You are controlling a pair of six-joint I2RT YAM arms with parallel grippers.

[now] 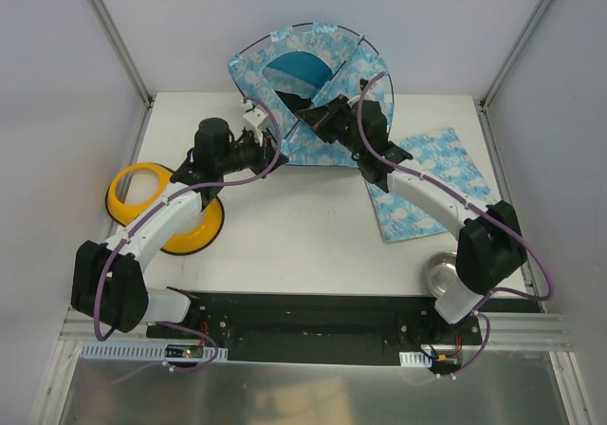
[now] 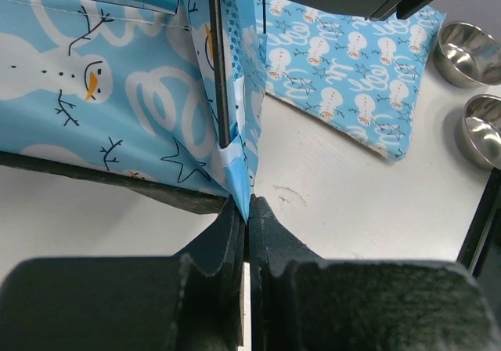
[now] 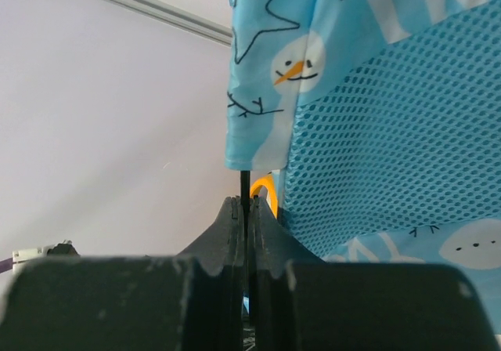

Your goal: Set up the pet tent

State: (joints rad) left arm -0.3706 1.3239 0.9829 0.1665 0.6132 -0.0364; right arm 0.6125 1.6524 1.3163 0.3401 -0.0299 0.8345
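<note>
The pet tent (image 1: 313, 83) is seen half raised at the middle of the worktop's far edge, its light blue, snowman-printed fabric bowed into a dome. The left gripper (image 2: 247, 210) is clenched on a lower corner of that fabric, where the seam is pinched between the matt black fingers. The right gripper (image 3: 246, 204) is closed tight on a slender black pole (image 3: 244, 180), just beside a panel of blue honeycomb mesh (image 3: 376, 132). A flat square mat (image 1: 427, 183) of the same print is laid near the right edge. A glossy yellow double bowl (image 1: 156, 207) is placed at the left edge, partly under the left arm, and a round steel bowl (image 1: 441, 275) is set toward the near right corner.
</note>
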